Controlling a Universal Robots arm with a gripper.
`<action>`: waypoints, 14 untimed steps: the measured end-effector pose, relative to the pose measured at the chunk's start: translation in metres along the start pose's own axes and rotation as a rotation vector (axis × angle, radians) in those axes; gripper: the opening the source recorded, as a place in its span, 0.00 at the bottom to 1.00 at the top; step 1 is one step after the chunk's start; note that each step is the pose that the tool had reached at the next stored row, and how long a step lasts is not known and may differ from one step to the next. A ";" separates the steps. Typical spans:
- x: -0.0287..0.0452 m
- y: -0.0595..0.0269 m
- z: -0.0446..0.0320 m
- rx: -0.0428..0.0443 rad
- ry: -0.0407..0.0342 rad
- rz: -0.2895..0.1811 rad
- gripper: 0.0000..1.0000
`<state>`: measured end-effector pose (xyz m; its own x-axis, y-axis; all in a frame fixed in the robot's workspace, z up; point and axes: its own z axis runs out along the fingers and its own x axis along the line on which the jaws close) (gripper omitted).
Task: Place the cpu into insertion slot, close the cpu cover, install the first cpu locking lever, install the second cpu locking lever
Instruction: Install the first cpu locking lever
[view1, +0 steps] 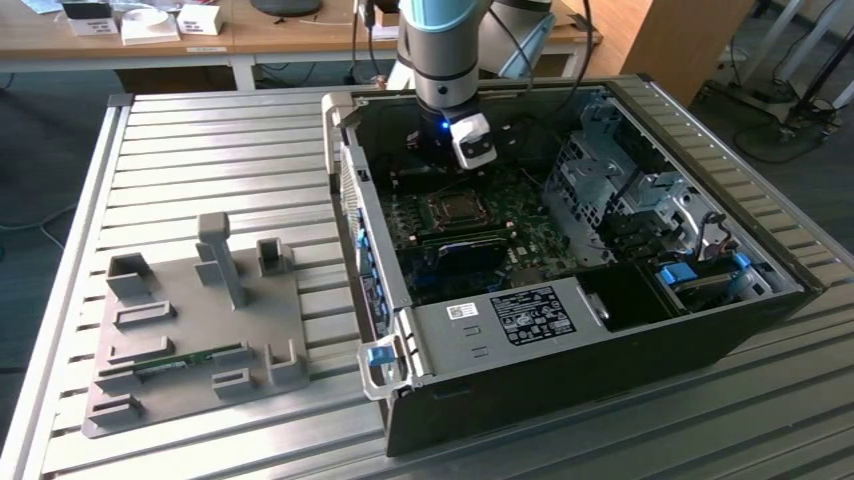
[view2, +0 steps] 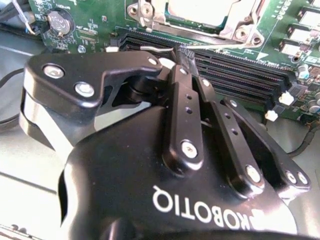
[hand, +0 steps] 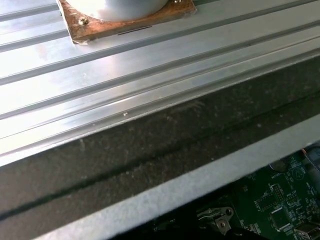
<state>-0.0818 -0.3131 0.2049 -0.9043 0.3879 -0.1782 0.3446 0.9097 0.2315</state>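
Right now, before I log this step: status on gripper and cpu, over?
Gripper shut, tips at lever end. Cpu seated, cover down. Memory slots beside tips, nothing blocking.

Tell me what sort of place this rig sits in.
Likely a robotics lab or workshop bench: a ribbed aluminium table carries an open computer case and a grey fixture plate, with wooden desks behind.
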 end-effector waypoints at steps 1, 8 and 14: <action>0.0001 -0.0002 0.0009 0.0046 -0.0017 -0.001 0.11; 0.0013 -0.0003 0.0053 0.0345 -0.0130 -0.010 0.11; 0.0015 0.0006 0.0051 0.0346 -0.0130 -0.010 0.11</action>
<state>-0.0817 -0.3113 0.1999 -0.9044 0.3806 -0.1927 0.3445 0.9180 0.1965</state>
